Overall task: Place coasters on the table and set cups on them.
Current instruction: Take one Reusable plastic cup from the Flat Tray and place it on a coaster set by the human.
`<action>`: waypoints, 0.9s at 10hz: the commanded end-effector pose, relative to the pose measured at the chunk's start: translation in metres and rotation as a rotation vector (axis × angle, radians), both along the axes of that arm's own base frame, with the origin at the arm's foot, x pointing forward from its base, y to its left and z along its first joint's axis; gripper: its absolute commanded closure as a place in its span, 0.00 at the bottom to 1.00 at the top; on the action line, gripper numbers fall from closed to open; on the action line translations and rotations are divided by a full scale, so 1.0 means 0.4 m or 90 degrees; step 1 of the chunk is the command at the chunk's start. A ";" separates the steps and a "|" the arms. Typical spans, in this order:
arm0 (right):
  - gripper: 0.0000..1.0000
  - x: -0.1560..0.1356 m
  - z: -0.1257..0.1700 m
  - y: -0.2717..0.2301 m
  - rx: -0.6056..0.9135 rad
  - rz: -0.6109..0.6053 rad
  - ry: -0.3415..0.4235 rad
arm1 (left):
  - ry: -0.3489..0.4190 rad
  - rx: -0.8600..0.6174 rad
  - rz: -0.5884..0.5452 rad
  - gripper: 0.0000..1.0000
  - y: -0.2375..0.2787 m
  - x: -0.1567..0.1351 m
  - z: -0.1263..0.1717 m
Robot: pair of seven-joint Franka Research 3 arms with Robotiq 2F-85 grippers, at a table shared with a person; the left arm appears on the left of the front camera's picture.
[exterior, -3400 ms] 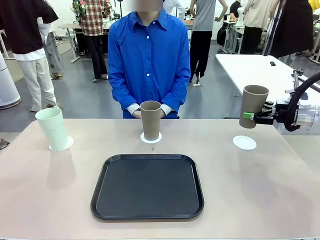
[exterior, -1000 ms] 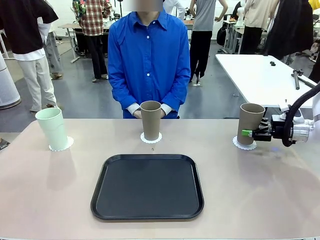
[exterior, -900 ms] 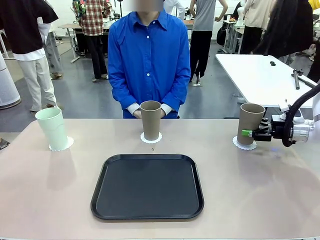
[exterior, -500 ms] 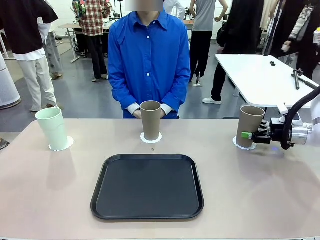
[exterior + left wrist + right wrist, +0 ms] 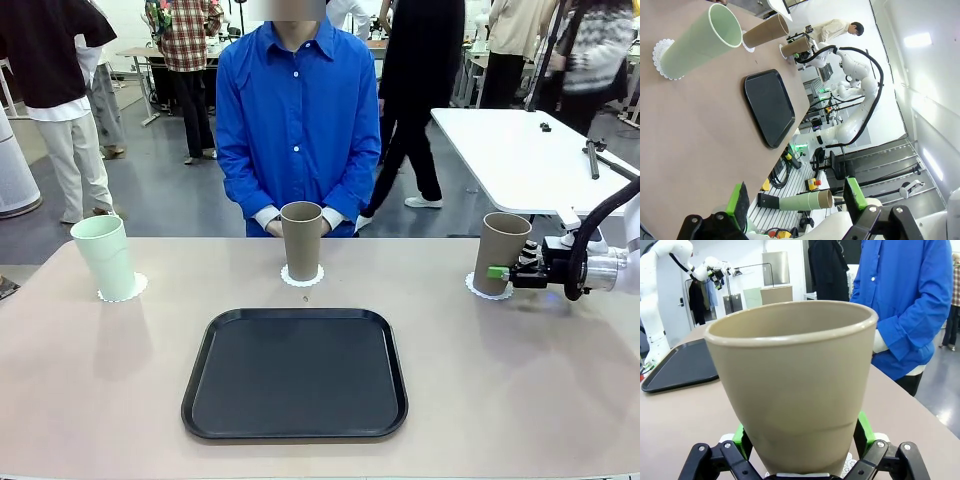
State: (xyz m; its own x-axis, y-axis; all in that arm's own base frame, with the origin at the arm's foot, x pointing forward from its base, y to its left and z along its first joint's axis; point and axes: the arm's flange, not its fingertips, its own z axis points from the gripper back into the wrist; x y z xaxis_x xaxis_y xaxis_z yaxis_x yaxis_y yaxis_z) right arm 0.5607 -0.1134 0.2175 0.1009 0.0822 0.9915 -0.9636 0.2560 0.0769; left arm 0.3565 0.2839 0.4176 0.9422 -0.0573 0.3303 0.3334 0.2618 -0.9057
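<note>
- Front view: all three cups stand on coasters on the counter [image 5: 560,400]. Mint cup [image 5: 104,256] far left, tan cup [image 5: 301,240] at centre in front of the person [image 5: 298,120], second tan cup [image 5: 499,253] at right on its coaster [image 5: 489,291]. Black tray [image 5: 296,372] sits empty in the middle.
- Right end effector [image 5: 497,272] is level with the right tan cup's lower half, one green pad showing beside the wall. I can't judge pad-to-cup contact from this angle.
- Right wrist view: the cup [image 5: 792,385] is between my fingers, green pads [image 5: 864,432] flanking its lower body. I read the jaws as spread wide, cup released, standing on its own. A scalloped coaster edge peeks out under the base.
- Step in hand, my call: back the right arm straight out along the finger axis, level, no sideways drift, so neither pad drags the cup off the coaster.
- Left wrist view: left end effector [image 5: 795,200] is spread apart, holding nothing, well back from the mint cup [image 5: 697,47] and tray [image 5: 768,107].
- Hard to tell: whether the right cup sits centred on the coaster; its base is hidden behind my fingers.
</note>
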 end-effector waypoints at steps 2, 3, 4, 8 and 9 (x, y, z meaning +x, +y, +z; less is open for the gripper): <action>0.00 0.015 0.003 -0.027 0.000 0.030 -0.001 | -0.003 0.001 0.000 0.00 0.000 -0.003 0.006; 0.00 0.017 0.003 -0.031 -0.001 0.032 0.002 | -0.003 0.001 0.000 0.00 0.000 -0.003 0.006; 0.00 0.020 0.003 -0.036 0.001 0.036 0.004 | -0.003 0.001 0.000 0.00 0.000 -0.003 0.006; 0.00 0.025 0.004 -0.071 0.004 0.037 0.016 | -0.003 0.001 0.000 0.00 0.000 -0.003 0.006; 0.00 0.025 0.004 -0.083 0.005 0.039 0.020 | -0.003 0.001 0.000 0.00 0.000 -0.003 0.006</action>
State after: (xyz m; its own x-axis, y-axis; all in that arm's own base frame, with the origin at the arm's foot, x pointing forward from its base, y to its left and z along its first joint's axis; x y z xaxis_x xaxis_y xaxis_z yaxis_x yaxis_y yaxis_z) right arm 0.5651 -0.1371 0.2178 0.1004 0.0779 0.9919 -0.9700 0.2294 0.0801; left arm 0.3565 0.2838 0.4176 0.9421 -0.0574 0.3303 0.3334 0.2618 -0.9057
